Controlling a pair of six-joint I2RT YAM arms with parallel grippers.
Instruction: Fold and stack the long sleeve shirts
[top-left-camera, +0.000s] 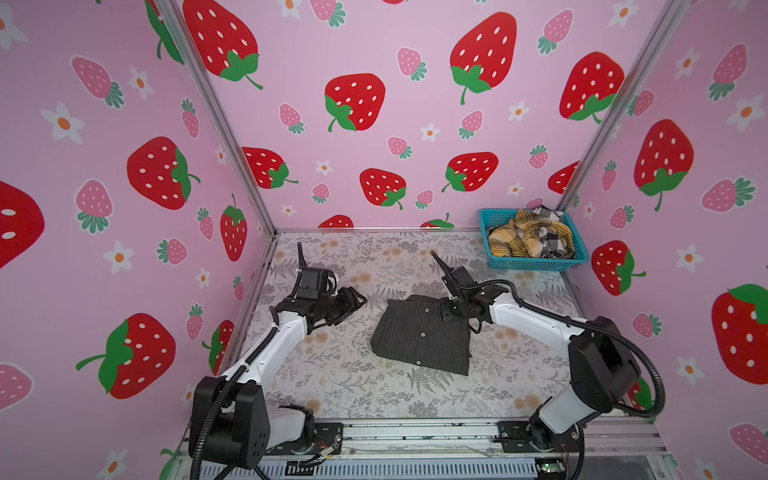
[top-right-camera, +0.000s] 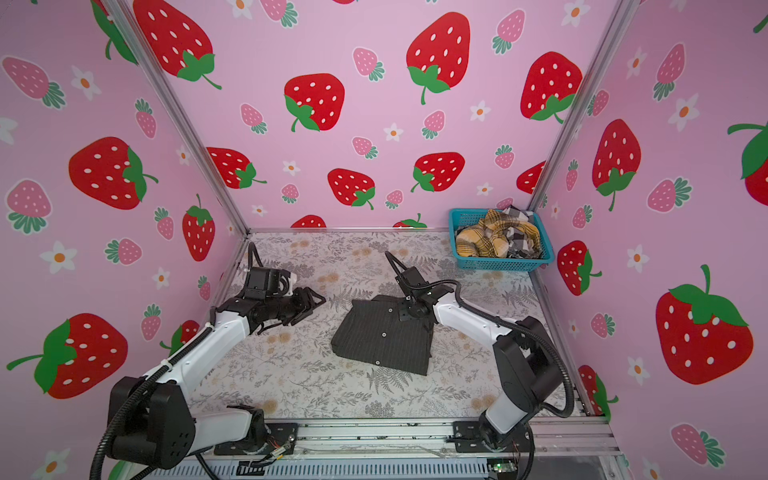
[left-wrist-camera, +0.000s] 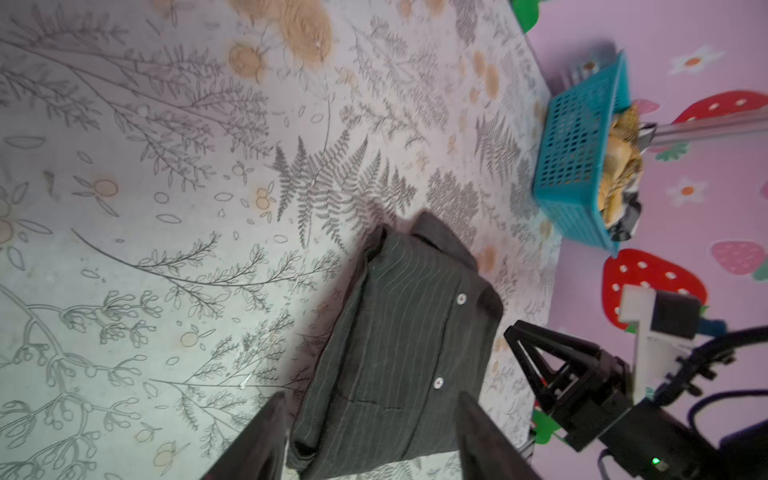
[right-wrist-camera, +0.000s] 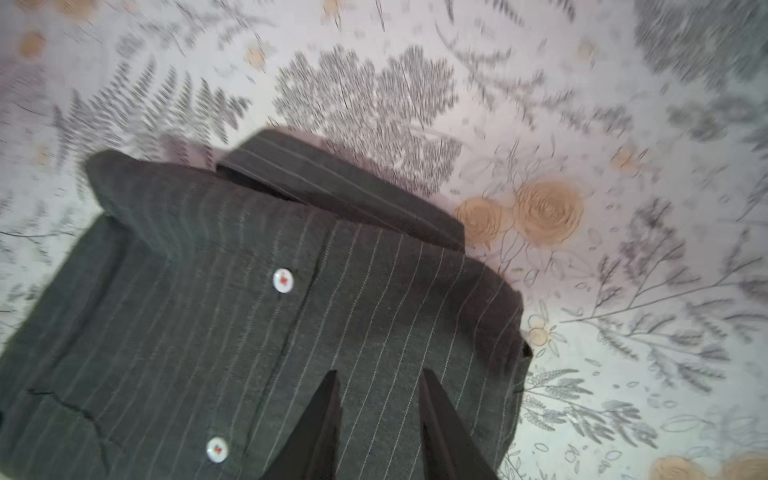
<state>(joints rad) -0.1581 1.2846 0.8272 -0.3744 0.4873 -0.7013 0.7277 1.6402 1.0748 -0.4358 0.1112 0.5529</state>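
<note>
Charcoal shirt (top-left-camera: 422, 338) (top-right-camera: 384, 340) is folded to a rough rectangle and laid flat on the table (top-left-camera: 353, 374), a little right of centre. Placket and pale buttons are turned up; the collar is at the far end.

Left gripper (top-left-camera: 353, 307) (top-right-camera: 311, 305): jaws are spread wide and nothing is held. In both top views it is placed left of the shirt, apart from it, over bare table. It is not in contact with the table. In the left wrist view the shirt is framed between its fingers (left-wrist-camera: 262, 440), but no cloth is pinched.

Right gripper (top-left-camera: 445, 313) (right-wrist-camera: 380, 372): jaws are parted only a small way, so the gap is narrow. It is positioned over the shirt's far right corner, by the collar. In the right wrist view striped cloth is seen through the gap and nothing is clamped. That view is blurred, but the tips do not touch the cloth.

Basket (top-left-camera: 536, 262) (top-right-camera: 498, 264) is set in the table's far right corner, well apart from both grippers. Plaid shirt (top-left-camera: 519, 241) and check shirt (top-left-camera: 557, 245) are bundled in it unfolded, with the plaid mostly on top.
</note>
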